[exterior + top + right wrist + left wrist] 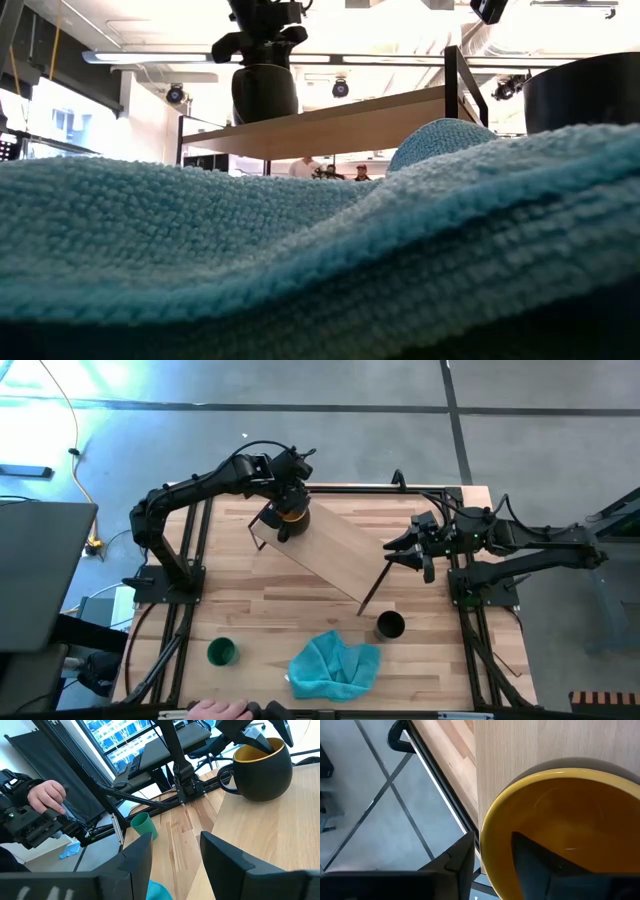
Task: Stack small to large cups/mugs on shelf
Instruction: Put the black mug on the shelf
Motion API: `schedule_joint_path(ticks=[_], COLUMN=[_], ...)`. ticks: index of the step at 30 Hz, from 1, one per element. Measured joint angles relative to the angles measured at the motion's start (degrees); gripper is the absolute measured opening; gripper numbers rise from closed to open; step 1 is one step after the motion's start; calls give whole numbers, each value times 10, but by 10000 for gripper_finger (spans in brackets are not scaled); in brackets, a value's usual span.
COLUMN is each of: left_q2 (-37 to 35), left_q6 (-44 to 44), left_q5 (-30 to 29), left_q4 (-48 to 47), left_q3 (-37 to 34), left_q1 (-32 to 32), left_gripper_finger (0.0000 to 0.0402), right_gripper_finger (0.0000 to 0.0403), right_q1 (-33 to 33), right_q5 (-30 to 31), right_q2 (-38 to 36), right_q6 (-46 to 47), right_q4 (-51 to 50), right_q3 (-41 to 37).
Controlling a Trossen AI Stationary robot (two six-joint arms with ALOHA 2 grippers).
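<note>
From above, the shelf lies slantwise across the striped table, and the left gripper hangs over the shelf's far-left end, right at the yellow-orange mug that stands there; from this height I cannot tell how its fingers stand. The right gripper waits just off the shelf's right edge, fingers spread and holding nothing. The black cup stands on the table by the shelf's near end, the green cup well apart at the near-left, and the teal-blue cloth lies crumpled between them; a person's hand shows at the near edge. At table height, the cloth fills most of the picture; beyond it the shelf carries the mug, dark-looking here, with the left gripper directly above it. Through the left wrist, the mug's yellow rim sits on the shelf board, with one dark finger inside the bowl and the other outside the wall; whether they press it cannot be told. Through the right wrist, that arm's own fingers stand apart, and the mug rests upright on the shelf, its dark handle towards the green cup, with a person's hand at a dark device far off
</note>
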Motion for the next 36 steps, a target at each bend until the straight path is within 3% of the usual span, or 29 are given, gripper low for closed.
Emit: schedule_joint_path(ticks=[14, 36], left_q2=[0, 0], left_q6=[15, -22], left_q5=[17, 2], left_q4=[1, 7], left_q3=[0, 0], left_q1=[-19, -17], left_gripper_finger=[81, 105], right_gripper_finger=[158, 158], right_q1=[0, 0], right_q5=[0, 0], right_q2=[0, 0], right_q6=[5, 14], right_q4=[0, 0], right_q3=[0, 0])
